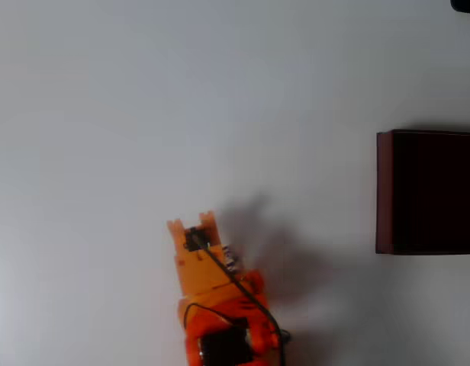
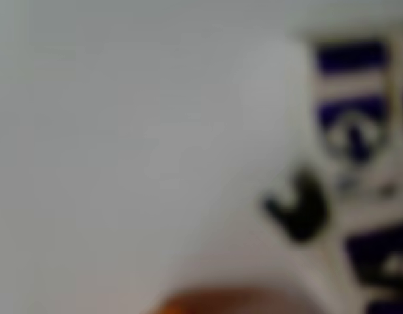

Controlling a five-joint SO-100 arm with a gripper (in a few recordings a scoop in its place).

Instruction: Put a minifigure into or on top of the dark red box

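arm: orange, enters from bottom edge in overhead view, pointing up-frame
gripper [image 1: 191,223]: orange fingertips low-centre on white table [image 1: 143,114]; open vs closed – can't tell, tips sit close w/ dark part between
minifigure [image 2: 349,163]: wrist view, very blurred, right side, v. close to cam; white/grey w/ blue stripes + black marks; held or not – can't tell
dark red box [image 1: 427,192]: overhead view, right edge, cut off by frame; dark red wall, near-black inside; well apart from gripper
orange blur: bottom edge of wrist view, unclear what part
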